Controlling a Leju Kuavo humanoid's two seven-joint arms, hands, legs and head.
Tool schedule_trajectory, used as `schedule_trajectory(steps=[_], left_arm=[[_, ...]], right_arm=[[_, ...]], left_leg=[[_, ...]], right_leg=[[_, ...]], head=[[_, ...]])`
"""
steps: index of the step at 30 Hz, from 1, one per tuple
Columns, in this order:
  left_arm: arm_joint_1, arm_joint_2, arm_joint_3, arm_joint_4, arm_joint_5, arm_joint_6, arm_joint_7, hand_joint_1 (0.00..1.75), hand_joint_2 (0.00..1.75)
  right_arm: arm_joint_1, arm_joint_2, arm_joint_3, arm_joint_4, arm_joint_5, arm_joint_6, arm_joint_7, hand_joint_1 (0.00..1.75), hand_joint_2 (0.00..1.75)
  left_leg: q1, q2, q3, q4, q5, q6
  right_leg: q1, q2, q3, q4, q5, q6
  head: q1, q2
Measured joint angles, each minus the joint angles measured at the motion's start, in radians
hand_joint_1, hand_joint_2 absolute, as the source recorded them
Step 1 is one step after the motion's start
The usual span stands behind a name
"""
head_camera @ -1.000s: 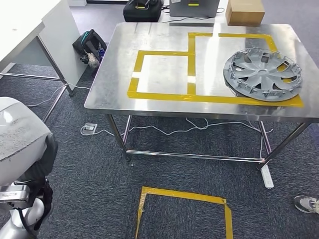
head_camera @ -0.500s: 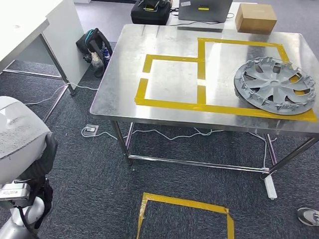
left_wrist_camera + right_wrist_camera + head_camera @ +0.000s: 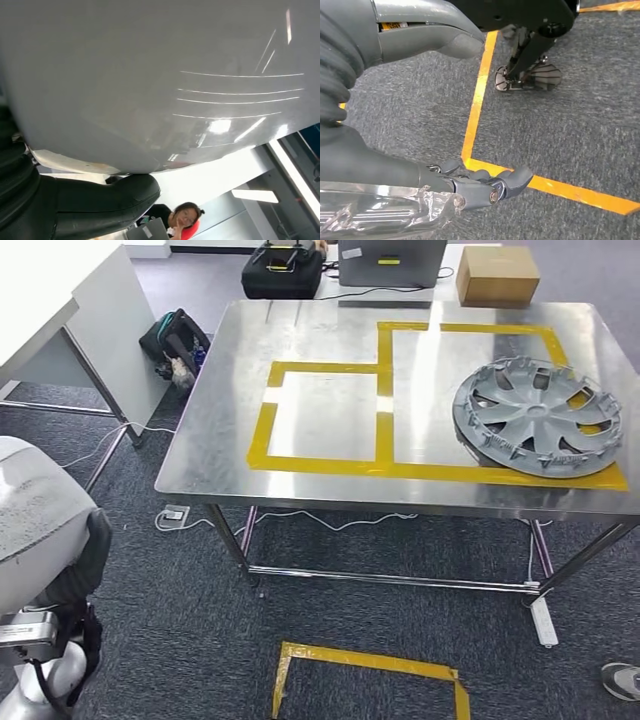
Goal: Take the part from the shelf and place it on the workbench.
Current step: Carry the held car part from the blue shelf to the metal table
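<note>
A large grey-white panel part sits at the lower left of the head view, carried on my left arm. In the left wrist view its glossy grey surface lies close against the camera, and my left hand grips it with the dark thumb pressed along its edge. The steel workbench stands ahead, marked with yellow tape rectangles. My right hand hangs over the carpet with its fingers stretched out and nothing in it.
A grey hubcap lies on the bench's right side. A cardboard box, a laptop and a black case sit behind it. A backpack and a white table are at left. Yellow floor tape lies ahead.
The whole head view has shifted between frames, so the camera has moved; the bench now appears slightly lower and further left. The part stays in the same place on my left arm.
</note>
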Motion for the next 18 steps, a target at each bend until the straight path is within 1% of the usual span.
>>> schedule_trajectory(steps=[1,2,3,4,5,6,7,8,9,10,11,12,13,14,15,16,17,18], left_arm=[[-0.001,0.000,0.000,-0.002,-0.002,0.000,0.001,1.75,1.75],[-0.001,0.000,0.000,-0.004,-0.003,0.000,0.002,1.75,1.75],[-0.002,0.000,0.001,-0.006,-0.003,0.000,0.002,1.75,1.75],[-0.002,0.000,0.001,-0.008,-0.003,0.000,0.002,1.75,1.75],[-0.001,0.000,0.001,-0.010,-0.004,0.000,0.003,1.75,1.75],[0.000,0.000,0.001,-0.011,-0.004,0.000,0.003,1.75,1.75],[0.000,0.000,0.001,-0.012,-0.004,0.000,0.003,1.75,1.75],[0.000,-0.001,0.001,-0.013,-0.004,0.000,0.003,1.75,1.75],[0.000,-0.001,0.001,-0.014,-0.004,0.000,0.003,1.75,1.75],[0.000,-0.001,0.001,-0.014,-0.004,0.000,0.003,1.75,1.75],[0.001,-0.002,0.001,-0.014,-0.004,0.000,0.003,1.75,1.75],[0.002,-0.002,0.001,-0.014,-0.004,0.000,0.003,1.75,1.75],[0.003,-0.002,0.001,-0.014,-0.004,0.000,0.003,1.75,1.75],[0.003,-0.002,0.001,-0.014,-0.004,0.000,0.003,1.75,1.75],[0.003,-0.003,0.001,-0.014,-0.004,0.000,0.003,1.75,1.75],[0.003,-0.003,0.001,-0.014,-0.004,0.000,0.003,1.75,1.75],[0.002,-0.003,0.001,-0.014,-0.004,0.000,0.003,1.75,1.75],[0.002,-0.003,0.001,-0.015,-0.004,0.000,0.003,1.75,1.75]], right_arm=[[0.000,0.001,-0.001,0.001,0.001,0.002,-0.002,0.00,1.75],[-0.001,0.002,-0.003,0.002,0.001,0.004,-0.004,0.00,1.75],[-0.001,0.004,-0.004,0.003,0.001,0.006,-0.005,0.00,1.75],[-0.001,0.005,-0.005,0.004,0.002,0.007,-0.006,0.00,1.75],[0.000,0.006,-0.007,0.005,0.002,0.007,-0.006,0.00,1.75],[0.000,0.007,-0.009,0.006,0.002,0.008,-0.006,0.00,1.75],[-0.001,0.008,-0.011,0.006,0.002,0.008,-0.006,0.00,1.75],[-0.002,0.008,-0.013,0.007,0.002,0.008,-0.006,0.00,1.75],[-0.003,0.009,-0.014,0.008,0.002,0.008,-0.006,0.00,1.75],[-0.003,0.010,-0.014,0.009,0.002,0.008,-0.006,0.00,1.75],[-0.001,0.010,-0.015,0.010,0.002,0.008,-0.006,0.00,1.75],[0.002,0.011,-0.015,0.011,0.002,0.008,-0.006,0.00,1.75],[0.004,0.011,-0.015,0.012,0.002,0.008,-0.006,0.00,1.75],[0.005,0.012,-0.016,0.013,0.002,0.008,-0.006,0.00,1.75],[0.006,0.012,-0.016,0.014,0.002,0.008,-0.006,0.00,1.75],[0.007,0.013,-0.016,0.015,0.002,0.008,-0.006,0.00,1.75],[0.006,0.015,-0.017,0.016,0.001,0.008,-0.006,0.00,1.75],[0.007,0.016,-0.017,0.017,0.001,0.008,-0.005,0.00,1.75]], left_leg=[[-0.003,0.001,0.025,-0.064,0.026,0.006],[-0.005,0.001,0.044,-0.107,0.035,0.010],[-0.007,0.000,0.054,-0.132,0.030,0.013],[-0.007,-0.001,0.061,-0.144,0.022,0.017],[-0.005,-0.003,0.069,-0.151,0.021,0.020],[-0.002,-0.004,0.079,-0.158,0.021,0.025],[0.000,-0.004,0.091,-0.162,0.019,0.029],[0.001,-0.005,0.101,-0.164,0.016,0.031],[0.002,-0.004,0.108,-0.165,0.010,0.034],[0.002,-0.005,0.113,-0.164,0.004,0.034],[0.002,-0.005,0.120,-0.164,-0.003,0.034],[0.003,-0.005,0.129,-0.164,-0.010,0.033],[0.004,-0.006,0.140,-0.164,-0.019,0.031],[0.006,-0.006,0.154,-0.164,-0.028,0.028],[0.007,-0.006,0.167,-0.164,-0.039,0.023],[0.007,-0.006,0.178,-0.163,-0.049,0.017],[0.007,-0.007,0.185,-0.163,-0.057,0.010],[0.005,-0.007,0.189,-0.162,-0.063,0.004]], right_leg=[[0.001,0.002,0.007,-0.001,-0.009,0.005],[0.002,0.003,0.011,-0.006,-0.016,0.010],[0.002,0.003,0.016,-0.006,-0.016,0.018],[0.003,0.003,0.025,-0.010,-0.015,0.027],[0.002,0.001,0.031,-0.014,-0.015,0.034],[0.002,0.000,0.035,-0.006,-0.018,0.041],[0.002,-0.001,0.026,0.014,-0.033,0.046],[0.002,-0.002,0.003,0.058,-0.055,0.050],[0.002,-0.002,-0.032,0.122,-0.081,0.053],[0.002,-0.002,-0.076,0.190,-0.105,0.056],[0.001,-0.002,-0.115,0.240,-0.117,0.057],[0.001,-0.002,-0.140,0.258,-0.109,0.058],[0.000,-0.002,-0.146,0.236,-0.081,0.057],[-0.001,-0.003,-0.135,0.182,-0.035,0.058],[-0.003,-0.003,-0.116,0.114,0.015,0.061],[-0.004,-0.003,-0.098,0.058,0.040,0.060],[-0.004,-0.003,-0.084,0.021,0.056,0.055],[-0.004,-0.003,-0.078,0.007,0.058,0.046]], head=[[0.000,0.000],[0.000,0.000],[-0.001,0.000],[-0.001,0.000],[-0.001,0.000],[-0.001,0.000],[0.002,0.000],[0.004,0.000],[0.007,0.000],[0.009,0.000],[0.011,0.000],[0.011,0.000],[0.012,0.000],[0.012,0.000],[0.012,0.000],[0.013,0.000],[0.014,0.000],[0.014,0.000]])
